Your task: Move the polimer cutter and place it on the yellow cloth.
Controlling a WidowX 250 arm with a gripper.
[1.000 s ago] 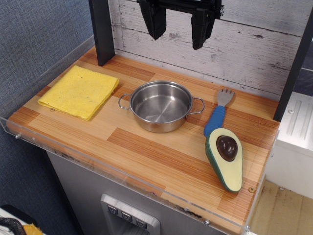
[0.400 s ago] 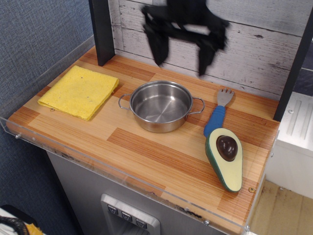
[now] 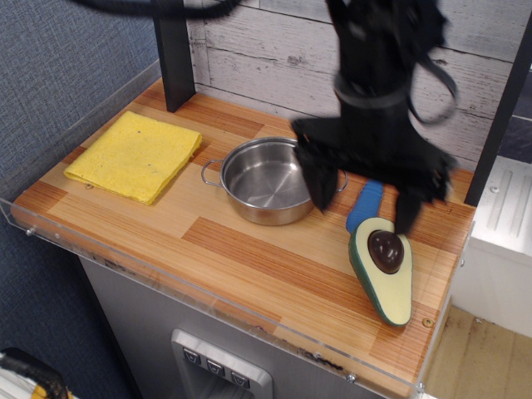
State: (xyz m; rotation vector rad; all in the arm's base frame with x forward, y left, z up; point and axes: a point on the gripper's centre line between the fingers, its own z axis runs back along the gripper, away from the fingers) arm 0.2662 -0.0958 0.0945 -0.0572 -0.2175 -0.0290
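The gripper (image 3: 364,199) is positioned low over the right half of the wooden countertop (image 3: 249,258), with its two black fingers (image 3: 317,179) spread wide apart and nothing held between them. The left finger hangs in front of the right rim of the steel pot (image 3: 264,181); the right finger tip sits just above the wide top end of the toy avocado half. The arm body rises from the gripper toward the top of the frame and shows motion blur.

The toy avocado half lies flat on the countertop near the right front corner, face up, with its brown pit toward the rear and its narrower end pointing to the front edge. It is not lifted and not enclosed by the fingers. A blue-handled fork (image 3: 364,204) lies just behind it; only part of the blue handle is visible, the rest is hidden by the gripper.

The yellow cloth (image 3: 135,155) lies flat at the left rear of the countertop, well apart from the toy avocado half, with the steel pot between them. The pot stands upright and holds nothing. A clear acrylic guard (image 3: 166,283) runs along the front edge
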